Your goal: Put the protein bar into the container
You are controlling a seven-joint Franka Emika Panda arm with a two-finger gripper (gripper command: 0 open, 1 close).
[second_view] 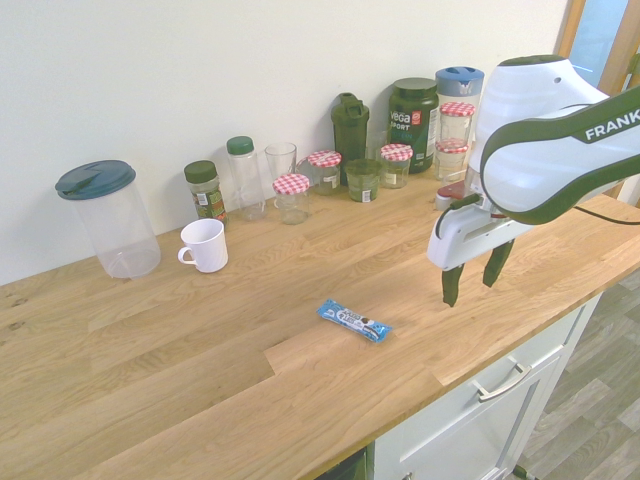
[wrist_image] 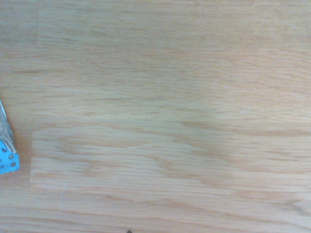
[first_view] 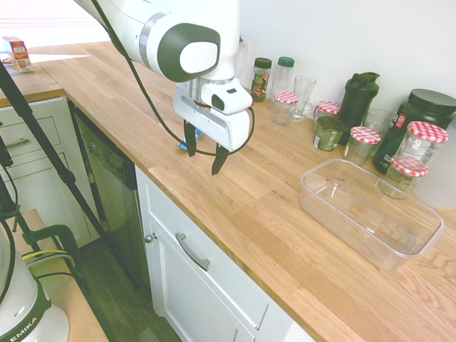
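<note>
The protein bar (second_view: 353,320), in a bright blue and white wrapper, lies flat on the wooden counter near its front edge. In the first exterior view only a blue bit of the bar (first_view: 183,147) shows behind a finger. My gripper (second_view: 474,275) hangs open above the counter, to one side of the bar and apart from it, with nothing between its fingers. One blue corner of the bar (wrist_image: 7,155) shows at the wrist picture's edge. The clear rectangular container (first_view: 367,214) stands empty further along the counter, past the gripper (first_view: 204,151). The arm hides it in the second exterior view.
Several red-checked-lid jars (first_view: 365,135), bottles and a glass (first_view: 303,91) stand along the wall behind the container. A white mug (second_view: 206,244) and a lidded clear pitcher (second_view: 106,215) stand beyond the bar. The counter's front edge (first_view: 214,221) runs close by.
</note>
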